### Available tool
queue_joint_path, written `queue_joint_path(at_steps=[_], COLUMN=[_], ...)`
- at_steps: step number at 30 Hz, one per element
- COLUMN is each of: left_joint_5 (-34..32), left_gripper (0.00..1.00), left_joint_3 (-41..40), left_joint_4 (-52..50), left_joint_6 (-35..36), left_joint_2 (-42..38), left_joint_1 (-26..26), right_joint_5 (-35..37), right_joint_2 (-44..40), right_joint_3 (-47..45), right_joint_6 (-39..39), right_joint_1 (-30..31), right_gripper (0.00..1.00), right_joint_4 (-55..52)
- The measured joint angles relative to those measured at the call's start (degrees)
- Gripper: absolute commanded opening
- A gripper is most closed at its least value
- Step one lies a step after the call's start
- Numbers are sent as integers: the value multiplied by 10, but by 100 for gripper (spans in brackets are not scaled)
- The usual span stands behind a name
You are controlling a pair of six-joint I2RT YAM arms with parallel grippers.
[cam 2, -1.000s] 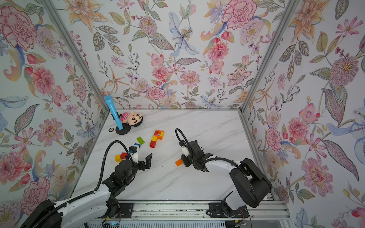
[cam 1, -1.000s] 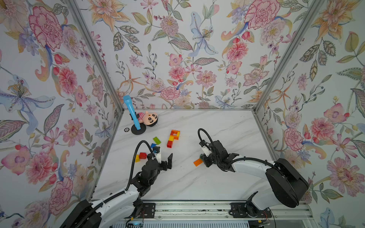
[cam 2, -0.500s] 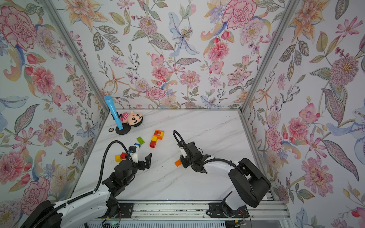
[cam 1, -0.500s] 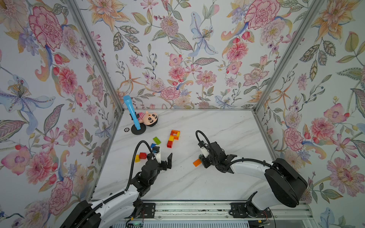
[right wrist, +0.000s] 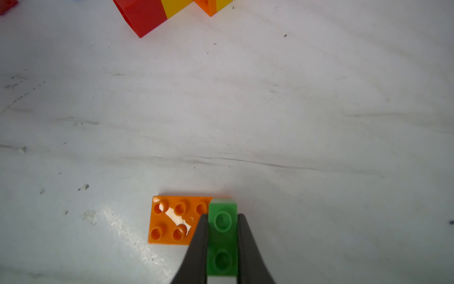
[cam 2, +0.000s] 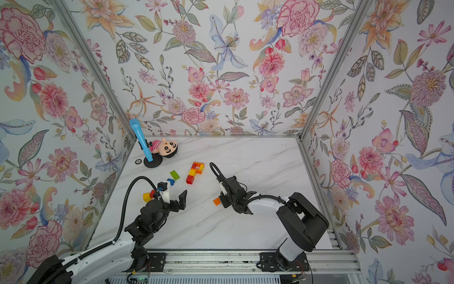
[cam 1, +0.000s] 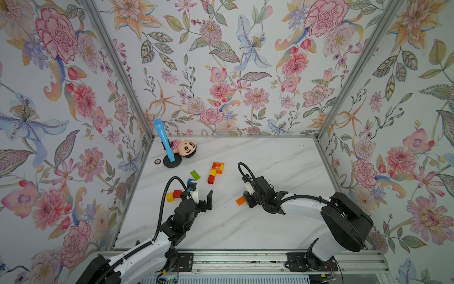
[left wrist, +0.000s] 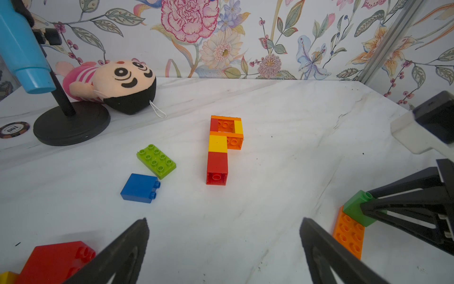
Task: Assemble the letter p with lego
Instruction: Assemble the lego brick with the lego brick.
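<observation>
A lego letter (cam 1: 215,172) (cam 2: 195,172) (left wrist: 222,147) of red, yellow and orange bricks lies flat mid-table. My right gripper (right wrist: 222,216) (cam 1: 247,196) is shut on a small green brick (right wrist: 222,236) (left wrist: 356,209), which sits on one end of an orange plate (right wrist: 172,221) (cam 1: 240,201) (cam 2: 217,201) low over the table. My left gripper (left wrist: 223,221) (cam 1: 202,194) stands open and empty, near the front left of the letter. Loose lego lies by it: a green plate (cam 1: 195,175) (left wrist: 156,161), a blue brick (cam 1: 190,181) (left wrist: 140,188), a red brick (cam 1: 177,193) (left wrist: 56,260) and a yellow brick (cam 1: 169,197).
A plush doll (cam 1: 184,148) (left wrist: 118,83) lies at the back left beside a blue microphone on a black round stand (cam 1: 172,161) (left wrist: 71,123). A poker chip (cam 1: 157,161) (left wrist: 13,129) lies next to the stand. Flowered walls close in the marble table (cam 1: 270,221) on three sides.
My right gripper has shifted slightly left, and the green brick and orange plate have moved with it. The left arm has moved only slightly.
</observation>
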Motion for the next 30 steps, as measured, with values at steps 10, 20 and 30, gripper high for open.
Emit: queue_joint_path(at_steps=[10, 20, 30], left_joint_5=[-26, -44, -57], left_gripper=[99, 99, 99], left_joint_3=[16, 35, 44], left_joint_4=[-28, -47, -60], left_joint_6=[5, 14, 16], left_joint_2=[-15, -16, -16], left_joint_1=[7, 16, 24], right_joint_5=[5, 5, 48], right_joint_2=[46, 67, 62], right_joint_3=[52, 79, 98], right_joint_6=[26, 35, 57], right_joint_1=[11, 11, 26], right_gripper=[0, 0, 0], right_joint_4=[-18, -28, -89])
